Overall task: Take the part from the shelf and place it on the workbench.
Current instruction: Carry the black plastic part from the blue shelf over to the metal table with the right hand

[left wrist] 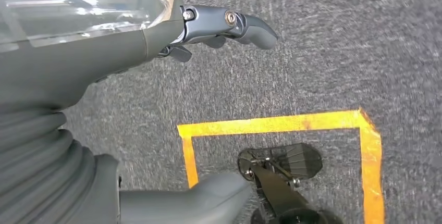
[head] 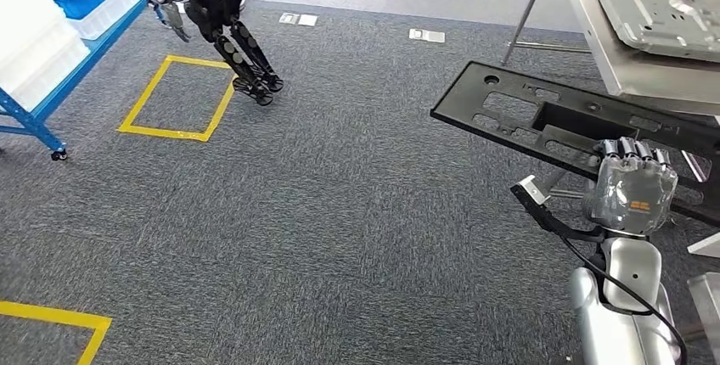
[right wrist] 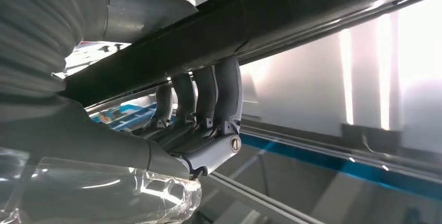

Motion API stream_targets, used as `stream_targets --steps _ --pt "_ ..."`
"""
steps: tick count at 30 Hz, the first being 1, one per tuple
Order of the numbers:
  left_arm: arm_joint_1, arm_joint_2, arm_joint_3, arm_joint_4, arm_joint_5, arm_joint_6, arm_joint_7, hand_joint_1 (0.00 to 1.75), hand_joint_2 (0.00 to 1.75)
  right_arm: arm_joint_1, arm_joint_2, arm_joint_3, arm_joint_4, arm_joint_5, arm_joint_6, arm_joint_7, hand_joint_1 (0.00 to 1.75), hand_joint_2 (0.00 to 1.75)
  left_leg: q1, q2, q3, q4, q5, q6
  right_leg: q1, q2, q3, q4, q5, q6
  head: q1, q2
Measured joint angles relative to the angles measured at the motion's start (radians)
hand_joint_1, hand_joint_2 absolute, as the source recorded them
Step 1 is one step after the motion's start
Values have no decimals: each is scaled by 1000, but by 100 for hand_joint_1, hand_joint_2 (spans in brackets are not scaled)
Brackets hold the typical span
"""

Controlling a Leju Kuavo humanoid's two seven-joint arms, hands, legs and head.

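Part (head: 543, 123), a long flat black panel w/ cut-outs, sits at right of the head frame, slanting from centre to the right edge, held off the carpet. Right hand (head: 632, 187), plastic-wrapped, grips it at lower right; in the right wrist frame its fingers (right wrist: 206, 96) curl over the panel's dark edge (right wrist: 292, 21). Bench (head: 628, 68) w/ a grey metal sheet part (head: 654, 0) on it fills the upper right, just behind the panel. Left hand (left wrist: 224, 26) holds nothing, fingers loosely apart above the carpet and a yellow tape square (left wrist: 281, 125). Upper left: blue shelf (head: 51, 93) w/ bins, another robot (head: 225, 25) beside a yellow floor square (head: 174, 98).
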Motion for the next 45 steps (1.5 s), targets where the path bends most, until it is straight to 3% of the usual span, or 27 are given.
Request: stream_targets --steps 1,2,4,6,8,9,11,13,15,17,19,21,22,24,25,26,28,30,31,32,33,35,37,39,41,43,45 --pt "0 0 0 0 0 0 0 0 175 0 0 0 7 0 0 1 175 175 0 13 0 0 -1 -1 -4 -5 15 -27 14 10 0 0" --pt "-1 0 0 0 0 -1 0 0 175 0 -1 0 12 0 0 2 175 175 0 25 2 1 -3 -4 -7 -19 51 -92 39 20 0 0" --pt "-1 2 0 0 0 -1 0 0 175 -5 -2 0 19 0 0 4 175 175 -4 46 7 3 -9 -13 -8 -76 131 -237 86 28 1 0" --pt "-1 4 0 0 0 -1 0 0 175 -10 -3 0 24 0 0 4 175 175 -10 67 12 6 -16 -24 -1 -103 160 -296 105 15 0 0" --pt "-3 4 0 0 0 -1 0 0 175 -12 -6 0 29 0 0 5 175 175 -10 91 13 6 -22 -33 2 -77 158 -296 111 -2 -2 0" --pt "-4 4 0 0 0 -1 0 0 175 -12 -7 -1 31 0 -1 5 175 175 -6 89 12 11 -29 -38 -1 -64 158 -298 112 -8 -2 0" --pt "-5 4 0 0 0 0 0 0 175 -17 -9 -2 33 1 -1 8 175 175 1 40 -13 71 -70 -46 -8 -39 160 -301 117 -22 -5 0" --pt "-4 3 0 0 -1 0 0 0 175 -22 -8 -2 36 1 0 18 175 175 6 -21 -72 200 -132 -48 -6 -14 158 -301 119 -33 -9 0" --pt "0 2 0 0 -2 0 1 0 175 -23 -7 -2 42 1 1 29 175 175 8 -38 -121 289 -154 -50 -1 15 157 -300 120 -37 -11 0" --pt "3 3 0 0 -4 -1 2 0 175 -26 -9 -3 52 1 1 38 175 175 11 -44 -110 245 -104 -49 0 44 157 -296 120 -37 -11 0" --pt "2 4 0 0 -9 -2 2 0 175 -29 -13 -12 62 1 0 43 175 175 18 -81 -58 122 -40 -48 2 69 153 -287 119 -35 -11 0" --pt "1 6 0 0 -13 -2 3 0 175 -35 -15 -29 72 0 -2 44 175 175 20 -114 -30 52 -18 -47 3 90 142 -281 121 -26 -10 0" --pt "2 7 0 0 -14 -3 3 0 175 -37 -17 -39 77 0 -4 44 175 175 16 -116 -29 47 -21 -44 3 101 135 -282 124 -19 -9 0" --pt "1 7 0 0 -18 -3 6 0 175 -39 -23 -63 94 0 -7 44 175 175 9 -90 -25 40 -12 -29 -2 112 123 -282 129 -4 -10 0" --pt "0 7 0 0 -19 -3 6 0 175 -41 -27 -75 106 0 -9 44 175 175 7 -79 -23 34 -6 -20 -3 97 112 -268 123 -1 -9 0" --pt "-2 8 1 0 -21 -3 6 0 175 -46 -31 -90 123 0 -13 45 175 175 7 -66 -22 29 0 -12 -3 73 93 -233 105 -2 -7 0" --pt "-2 9 2 0 -21 -2 7 0 175 -62 -35 -117 162 0 -22 49 175 175 6 -40 -25 26 4 -6 -1 19 33 -107 47 -7 -4 0" --pt "0 10 4 0 -22 0 10 0 175 -73 -37 -138 203 0 -33 61 175 175 3 -13 -28 26 4 -5 -2 3 -15 6 5 -3 -3 0" --pt "1 10 4 0 -22 0 10 0 175 -75 -39 -146 223 0 -37 68 175 175 3 0 -29 26 4 -5 -3 0 -13 14 4 4 -2 0" --pt "1 9 4 0 -22 1 11 0 175 -79 -41 -155 245 0 -38 75 175 175 2 13 -29 26 3 -6 -4 -6 11 -20 18 12 -2 0" --pt "0 7 5 0 -22 2 11 0 175 -85 -43 -164 266 0 -39 80 175 175 2 26 -29 27 2 -7 -6 -21 52 -90 40 21 -2 0" --pt "-1 7 8 0 -21 6 11 0 175 -104 -47 -180 305 0 -39 86 175 175 -3 49 -28 29 -2 -15 -5 -73 131 -230 78 26 -2 0" --pt "-1 8 11 0 -21 12 11 0 175 -121 -48 -190 337 0 -41 87 175 175 -10 71 -24 32 -7 -25 1 -93 157 -279 91 14 -4 0" --pt "-3 7 14 0 -21 16 11 0 175 -130 -52 -201 368 0 -43 90 175 175 -9 91 -20 33 -14 -34 2 -67 156 -279 96 -1 -8 0" --pt "-6 6 17 0 -20 18 11 0 175 -142 -57 -212 395 0 -44 94 175 175 -1 56 -30 60 -38 -45 -4 -44 157 -280 99 -14 -8 0" --pt "-7 4 21 0 -19 19 11 0 175 -160 -58 -218 421 0 -45 97 175 175 4 -10 -79 169 -97 -50 -5 -20 157 -280 101 -26 -11 0" --pt "-4 2 27 0 -19 21 11 0 175 -175 -58 -220 454 0 -46 99 175 175 4 -37 -144 299 -145 -49 0 7 157 -280 102 -34 -12 0"
